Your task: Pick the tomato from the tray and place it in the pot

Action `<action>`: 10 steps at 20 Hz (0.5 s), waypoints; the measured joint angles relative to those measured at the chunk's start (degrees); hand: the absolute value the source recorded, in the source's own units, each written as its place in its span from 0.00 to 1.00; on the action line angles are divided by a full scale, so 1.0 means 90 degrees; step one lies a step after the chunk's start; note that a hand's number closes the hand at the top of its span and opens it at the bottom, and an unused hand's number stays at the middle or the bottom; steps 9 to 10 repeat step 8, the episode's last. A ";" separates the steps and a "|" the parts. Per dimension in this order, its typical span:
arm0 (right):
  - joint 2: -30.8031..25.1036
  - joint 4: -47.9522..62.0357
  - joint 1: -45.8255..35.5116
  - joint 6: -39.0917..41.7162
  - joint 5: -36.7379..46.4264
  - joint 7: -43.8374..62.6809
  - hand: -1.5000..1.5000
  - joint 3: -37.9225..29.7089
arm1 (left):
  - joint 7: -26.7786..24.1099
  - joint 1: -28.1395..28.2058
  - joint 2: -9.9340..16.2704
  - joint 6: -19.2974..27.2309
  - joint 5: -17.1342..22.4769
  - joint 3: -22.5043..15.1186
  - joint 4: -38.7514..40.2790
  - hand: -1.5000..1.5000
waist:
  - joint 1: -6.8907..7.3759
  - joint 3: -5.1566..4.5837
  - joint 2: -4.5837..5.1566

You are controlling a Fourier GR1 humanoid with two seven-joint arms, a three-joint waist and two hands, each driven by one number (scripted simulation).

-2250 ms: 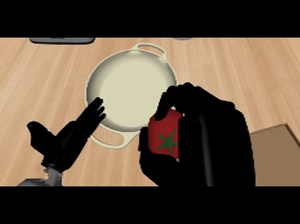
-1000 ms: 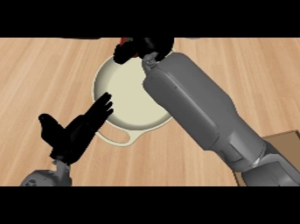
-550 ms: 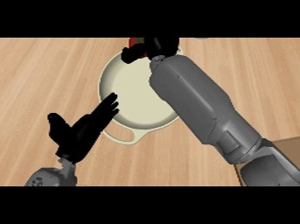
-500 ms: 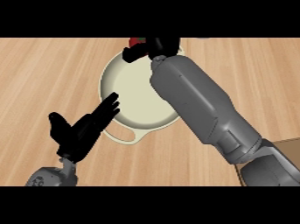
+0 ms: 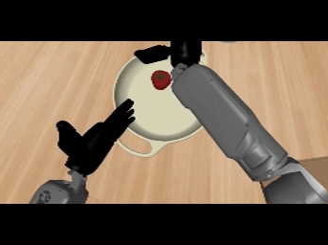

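The red tomato with its green stem shows inside the cream pot, near the far wall, just below my right hand. My right hand hovers over the pot's far rim, thumb and fingers spread apart, with nothing between them. Its grey forearm crosses the right side of the pot and hides that rim. My left hand stays open, fingers straight, at the pot's near left beside the pot's handle.
A corner of the brown tray shows at the lower right edge, partly behind my right arm. Wooden counter surrounds the pot. A grey object peeks in at the top edge.
The tomato has left my right hand and now sits lower, inside the pot. The right hand's fingers have spread open. The left hand has barely moved.
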 measured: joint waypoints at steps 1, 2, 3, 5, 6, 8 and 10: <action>0.0000 0.0004 0.0031 -0.0125 -0.0130 -0.0188 0.00 -0.0019 | -0.0018 0.0038 0.0014 -0.0019 0.0004 0.0010 0.0013 0.50 | -0.0013 0.0000 -0.0006; 0.0000 0.0027 0.0007 -0.0250 -0.0236 -0.0345 0.00 -0.0038 | -0.0042 0.0042 0.0012 -0.0040 0.0012 0.0017 0.0032 0.50 | -0.0025 -0.0001 -0.0009; -0.0001 0.0099 0.0007 -0.0415 -0.0304 -0.0480 0.00 -0.0025 | -0.0024 0.0053 0.0020 -0.0039 0.0019 0.0027 0.0003 0.50 | -0.0018 -0.0002 -0.0014; 0.0000 0.0286 -0.0057 -0.0672 -0.0405 -0.0687 0.00 0.0020 | -0.0007 0.0022 -0.0004 -0.0009 -0.0016 0.0029 0.0064 0.50 | -0.0072 -0.0004 -0.0025; -0.0001 0.0376 -0.0098 -0.0783 -0.0463 -0.0736 0.00 0.0062 | -0.0063 0.0081 0.0006 -0.0015 -0.0034 0.0039 0.0075 0.50 | -0.0100 -0.0005 -0.0041; -0.0003 0.0523 -0.0084 -0.0966 -0.0607 -0.0927 0.00 0.0092 | -0.0073 0.0089 -0.0008 0.0023 -0.0062 0.0067 0.0082 0.50 | -0.0173 -0.0006 -0.0062; -0.0003 0.0523 -0.0084 -0.0966 -0.0607 -0.0927 0.00 0.0092 | -0.0073 0.0089 -0.0008 0.0023 -0.0062 0.0067 0.0082 0.50 | -0.0173 -0.0006 -0.0062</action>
